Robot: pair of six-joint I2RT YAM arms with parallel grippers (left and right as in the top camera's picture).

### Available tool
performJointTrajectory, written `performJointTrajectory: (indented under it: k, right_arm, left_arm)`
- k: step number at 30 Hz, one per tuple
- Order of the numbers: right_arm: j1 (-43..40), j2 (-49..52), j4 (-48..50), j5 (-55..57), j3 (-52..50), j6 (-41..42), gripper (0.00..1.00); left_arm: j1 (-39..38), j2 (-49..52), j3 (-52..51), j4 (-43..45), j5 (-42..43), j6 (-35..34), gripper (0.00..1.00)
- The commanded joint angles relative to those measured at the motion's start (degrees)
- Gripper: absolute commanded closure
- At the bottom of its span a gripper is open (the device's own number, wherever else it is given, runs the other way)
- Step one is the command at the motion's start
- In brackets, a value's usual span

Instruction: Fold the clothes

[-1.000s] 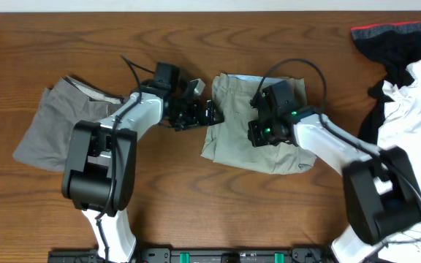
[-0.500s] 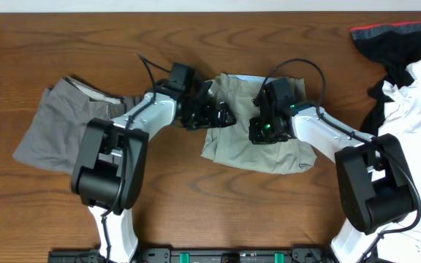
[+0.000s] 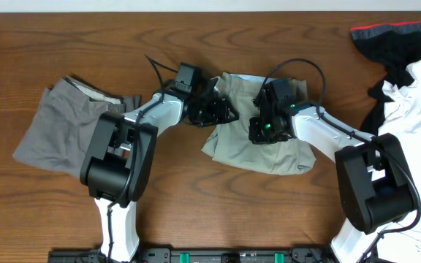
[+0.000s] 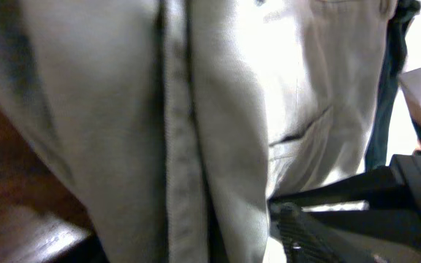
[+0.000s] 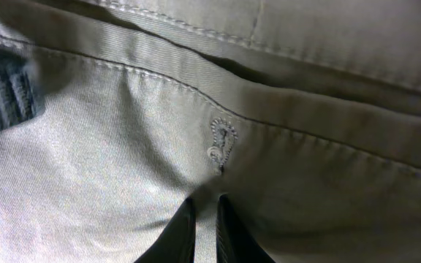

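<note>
Near the centre of the wood-grain table [image 3: 196, 197] lie the khaki shorts [image 3: 232, 146], a rumpled, roughly square pad of twill cotton with raised seams and a stitched buttonhole [image 5: 221, 145]. The right end effector [image 5: 205, 203] presses onto the cloth, its dark fingers drawn nearly together. The left end effector [image 3: 224, 113] is at the shorts' 9 o'clock edge; its grip cannot be told. Creased grey shorts [image 3: 57, 128] lie at 9 o'clock, a white printed T-shirt [image 3: 415, 109] at 3 o'clock, and a black red-trimmed garment [image 3: 397, 40] at 2 o'clock.
</note>
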Motion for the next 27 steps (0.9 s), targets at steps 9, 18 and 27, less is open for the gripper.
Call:
performJointTrajectory:
  k: [9,18,27]
  right_arm:
    - [-0.07,5.9,-0.94,7.15,-3.5,-0.76,0.88]
    - [-0.09,5.9,-0.96,7.13,-3.5,-1.25,0.89]
    - [-0.44,-1.11,-9.79,7.06,-2.91,-2.71,0.93]
  left_arm:
    - [-2.58,4.17,-2.38,2.38,-0.59,-2.16,0.45]
    - [-4.11,4.17,-2.38,3.69,0.04,-2.1,0.9]
    - [-0.66,0.26,-2.34,-0.59,7.32,4.09,0.94]
